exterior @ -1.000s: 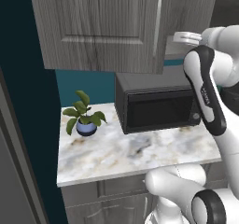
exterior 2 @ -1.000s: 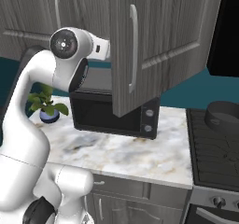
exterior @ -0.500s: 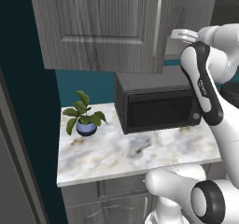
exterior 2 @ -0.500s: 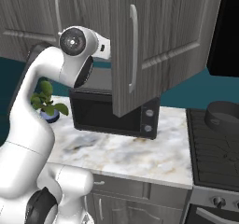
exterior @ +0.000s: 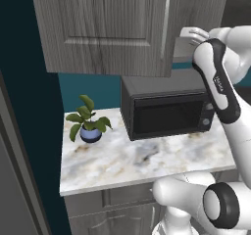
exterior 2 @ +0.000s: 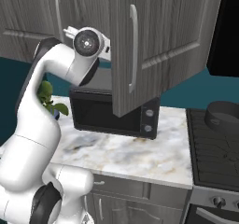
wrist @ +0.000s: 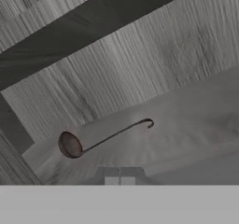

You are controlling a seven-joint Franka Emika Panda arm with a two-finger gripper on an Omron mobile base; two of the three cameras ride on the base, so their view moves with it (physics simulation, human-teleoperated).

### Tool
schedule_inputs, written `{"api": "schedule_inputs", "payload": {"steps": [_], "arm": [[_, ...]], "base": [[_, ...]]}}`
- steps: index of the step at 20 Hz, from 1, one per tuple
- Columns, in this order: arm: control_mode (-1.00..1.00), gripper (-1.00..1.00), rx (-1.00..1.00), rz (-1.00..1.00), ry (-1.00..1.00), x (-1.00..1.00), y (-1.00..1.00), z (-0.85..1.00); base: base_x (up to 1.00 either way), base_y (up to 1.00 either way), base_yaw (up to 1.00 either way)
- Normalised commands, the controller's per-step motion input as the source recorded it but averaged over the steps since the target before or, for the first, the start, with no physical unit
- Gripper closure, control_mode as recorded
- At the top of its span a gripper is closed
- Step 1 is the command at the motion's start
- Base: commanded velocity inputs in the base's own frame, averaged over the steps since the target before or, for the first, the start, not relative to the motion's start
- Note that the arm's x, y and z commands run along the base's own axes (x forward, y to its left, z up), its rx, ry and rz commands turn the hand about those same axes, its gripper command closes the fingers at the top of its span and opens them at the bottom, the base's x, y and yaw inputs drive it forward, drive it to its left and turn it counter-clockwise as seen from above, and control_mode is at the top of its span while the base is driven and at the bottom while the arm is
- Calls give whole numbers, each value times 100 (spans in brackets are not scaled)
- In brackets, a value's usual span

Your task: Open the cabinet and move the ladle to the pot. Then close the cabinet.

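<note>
Below open cabinet door (exterior 2: 154, 36): microwave (exterior 2: 112, 115); plant (exterior: 88, 125) on counter (exterior: 137, 160).

1. Cabinet (exterior 2: 163, 36): tall wall unit, dark grey woodgrain, recessed-panel doors, long vertical silver bar handles. One door stands swung open over the counter; the left door (exterior: 105, 28) is open too.
2. Ladle (wrist: 100, 138): dark, round bowl at one end, thin handle ending in a hook. Lies flat on the grey woodgrain cabinet shelf.
3. Pot (exterior 2: 223, 117): short, wide, dark grey cylinder, upright on the stove.
</note>
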Motion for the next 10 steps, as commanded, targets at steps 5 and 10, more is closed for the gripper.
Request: {"api": "schedule_inputs", "payload": {"steps": [5, 10], "arm": [[-100, 100, 6, 11, 1, 23, 0, -9], [-100, 100, 4, 11, 7, 28, 0, -2]], "base": [[0, 0, 0], [0, 0, 0]]}}
